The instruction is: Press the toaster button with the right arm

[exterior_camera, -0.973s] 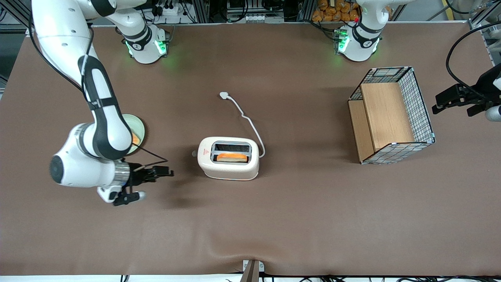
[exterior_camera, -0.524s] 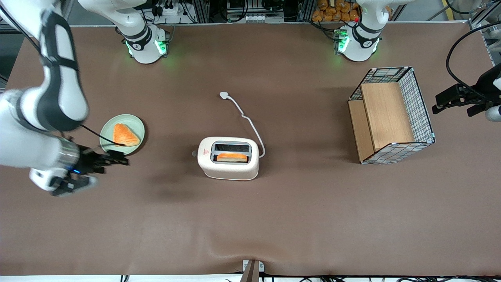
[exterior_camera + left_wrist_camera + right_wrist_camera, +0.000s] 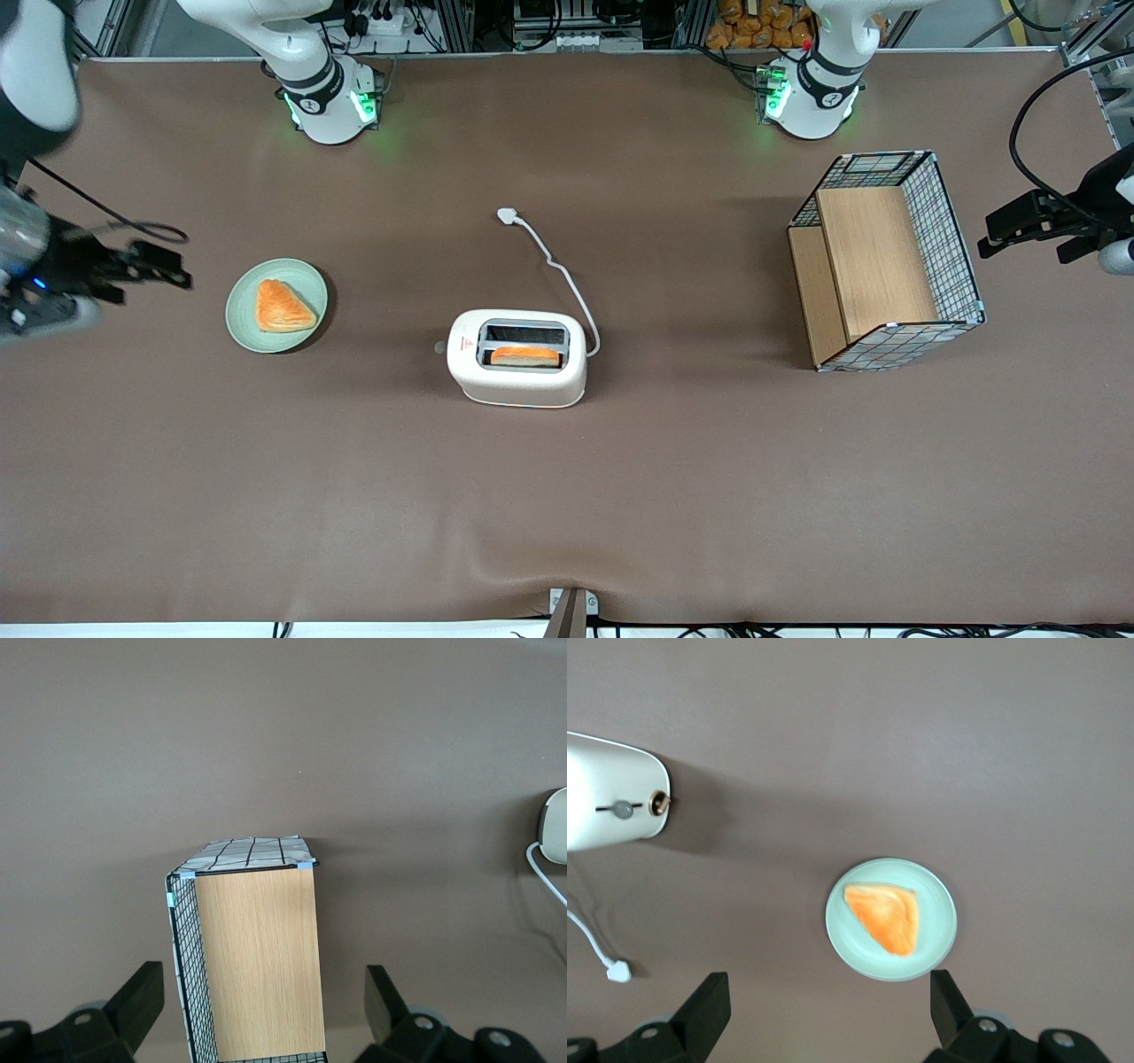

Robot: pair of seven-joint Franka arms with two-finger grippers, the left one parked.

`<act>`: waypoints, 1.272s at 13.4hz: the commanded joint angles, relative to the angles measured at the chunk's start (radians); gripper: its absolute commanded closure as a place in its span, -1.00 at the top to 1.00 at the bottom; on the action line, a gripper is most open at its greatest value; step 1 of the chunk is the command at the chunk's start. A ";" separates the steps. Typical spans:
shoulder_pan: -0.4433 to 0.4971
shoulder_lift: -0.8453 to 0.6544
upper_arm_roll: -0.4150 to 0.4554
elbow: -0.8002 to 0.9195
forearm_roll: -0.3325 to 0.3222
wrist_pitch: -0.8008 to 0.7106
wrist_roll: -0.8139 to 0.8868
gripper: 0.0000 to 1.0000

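Note:
The cream-white toaster stands mid-table with an orange slice in the slot nearer the front camera. Its tiny grey toaster button sticks out of the narrow end face that looks toward the working arm's end. The wrist view shows that end of the toaster with the grey toaster button on its slot. The right arm's gripper hovers at the working arm's end of the table, well apart from the toaster. The gripper is open and holds nothing.
A pale green plate with an orange pastry lies between gripper and toaster; the plate is also in the wrist view. The white cord trails from the toaster toward the arm bases. A wire-and-wood basket stands toward the parked arm's end.
The right arm has swung away from the toaster toward its own end of the table and farther from the front camera, uncovering the plate and pastry. The toaster has not moved.

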 commanded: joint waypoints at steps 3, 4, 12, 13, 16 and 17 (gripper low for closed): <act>-0.081 -0.126 0.053 -0.070 -0.039 -0.106 0.140 1.00; -0.083 -0.132 0.053 -0.070 -0.039 -0.127 0.181 1.00; -0.087 -0.195 0.052 -0.069 -0.087 -0.125 0.186 1.00; -0.080 -0.192 0.055 -0.053 -0.105 -0.128 0.189 1.00; -0.077 -0.187 0.058 -0.055 -0.098 -0.135 0.220 1.00; -0.078 -0.186 0.058 -0.055 -0.098 -0.135 0.223 1.00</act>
